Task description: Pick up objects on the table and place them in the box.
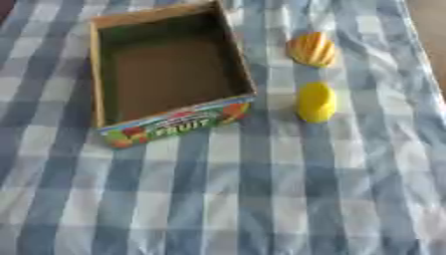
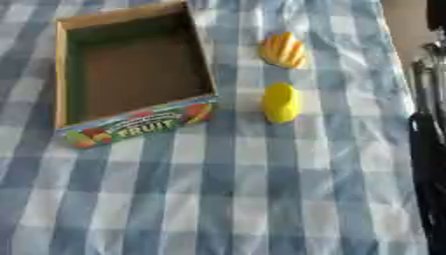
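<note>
Plain yellow item (image 1: 316, 102), cup-like with a flat end, beside ribbed orange-yellow one (image 1: 313, 49).

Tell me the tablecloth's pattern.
Blue and white checks on the tablecloth, clearest in the left eye view.

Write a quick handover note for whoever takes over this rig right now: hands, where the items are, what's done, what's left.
Hands: the left hand shows in neither view; the right hand shows in part along the right edge of the right eye view.
Box: open cardboard box with a FRUIT label, on the checked cloth, nothing inside.
Items: a ridged yellow-orange item and a plain yellow item, both on the cloth to the right of the box, apart from each other and from the box.
Done: nothing placed yet.
Left: pick up both items and put them in the box.
</note>
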Available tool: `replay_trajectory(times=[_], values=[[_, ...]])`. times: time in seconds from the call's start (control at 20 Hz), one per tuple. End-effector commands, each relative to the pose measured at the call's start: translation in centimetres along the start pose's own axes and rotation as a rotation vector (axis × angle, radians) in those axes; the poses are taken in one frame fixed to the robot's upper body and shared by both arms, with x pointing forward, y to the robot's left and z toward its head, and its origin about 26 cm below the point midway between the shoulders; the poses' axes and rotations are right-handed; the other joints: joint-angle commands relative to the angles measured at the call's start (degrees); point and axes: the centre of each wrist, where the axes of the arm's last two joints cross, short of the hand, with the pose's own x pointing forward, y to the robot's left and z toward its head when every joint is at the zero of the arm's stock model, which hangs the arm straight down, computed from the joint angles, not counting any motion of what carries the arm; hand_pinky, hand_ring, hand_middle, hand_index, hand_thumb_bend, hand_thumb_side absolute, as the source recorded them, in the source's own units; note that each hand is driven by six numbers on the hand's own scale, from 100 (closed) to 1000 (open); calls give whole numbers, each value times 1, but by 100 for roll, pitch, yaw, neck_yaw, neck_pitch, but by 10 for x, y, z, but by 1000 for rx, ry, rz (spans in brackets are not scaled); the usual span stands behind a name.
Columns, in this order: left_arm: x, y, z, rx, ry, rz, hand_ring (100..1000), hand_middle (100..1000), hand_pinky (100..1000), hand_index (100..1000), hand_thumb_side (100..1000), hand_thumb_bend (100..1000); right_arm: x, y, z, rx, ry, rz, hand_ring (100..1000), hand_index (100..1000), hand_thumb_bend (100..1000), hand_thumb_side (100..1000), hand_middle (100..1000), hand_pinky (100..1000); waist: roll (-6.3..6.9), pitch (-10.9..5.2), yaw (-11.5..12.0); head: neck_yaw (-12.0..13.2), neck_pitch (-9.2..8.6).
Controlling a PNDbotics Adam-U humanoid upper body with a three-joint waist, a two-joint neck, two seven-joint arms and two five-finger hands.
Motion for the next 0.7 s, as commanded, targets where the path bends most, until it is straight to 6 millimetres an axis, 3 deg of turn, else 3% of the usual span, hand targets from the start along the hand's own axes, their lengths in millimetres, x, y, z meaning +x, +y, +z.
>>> replay_trajectory(times=[0.05, 0.2, 0.35, 0.7], values=[[4, 3, -9, -8, -39, -7, 857, 810, 790, 915, 386, 347, 6, -5, -8, 11, -30, 20, 931, 808, 100, 585, 736, 807, 19, -116, -2, 67, -45], [4, 5, -10, -6, -42, -17, 857, 810, 790, 915, 383, 350, 7, -11, -11, 21, -16, 59, 933, 808, 100, 555, 738, 808, 3, -139, -30, 103, -7], [3, 8, -10, -15, -46, -33, 857, 810, 790, 915, 380, 351, 11, -23, -17, 103, 7, 156, 933, 810, 100, 462, 738, 810, -62, -181, -79, 156, 55], [2, 13, -9, -42, -48, -63, 857, 810, 789, 915, 385, 346, 23, -41, -33, 568, 93, 489, 926, 854, 100, 514, 773, 829, -196, -238, -150, 269, 121]])
